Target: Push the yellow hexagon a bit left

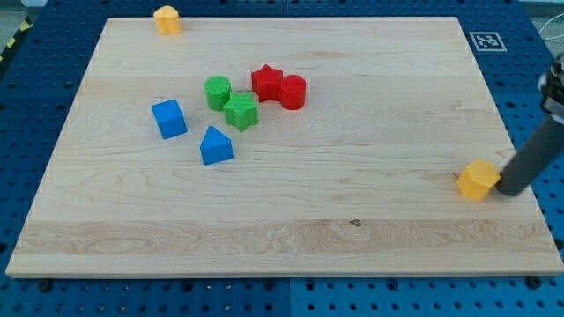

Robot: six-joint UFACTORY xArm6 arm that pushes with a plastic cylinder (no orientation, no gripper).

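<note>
The small yellow hexagon block (478,180) sits near the right edge of the pale wooden board (352,229), closer to the bottom right corner than the top right. My tip (508,190), the lower end of the dark rod, is at the block's right side, touching or just beside it; I cannot tell which. There are no jaws on this rig to be open or closed, only the rod.

A 2nd yellow block (167,18), shape unclear, rests at the top edge near the top left corner. A green cylinder (218,91), green star (241,112), red star (266,82), red cylinder (293,92), blue cube (168,118) and blue wedge-like block (216,145) cluster left of centre, close together.

Risks, as I judge them: an off-centre push could spin the hexagon or let it slip past my tip towards the bottom edge, and too long a stroke would overshoot "a bit".
</note>
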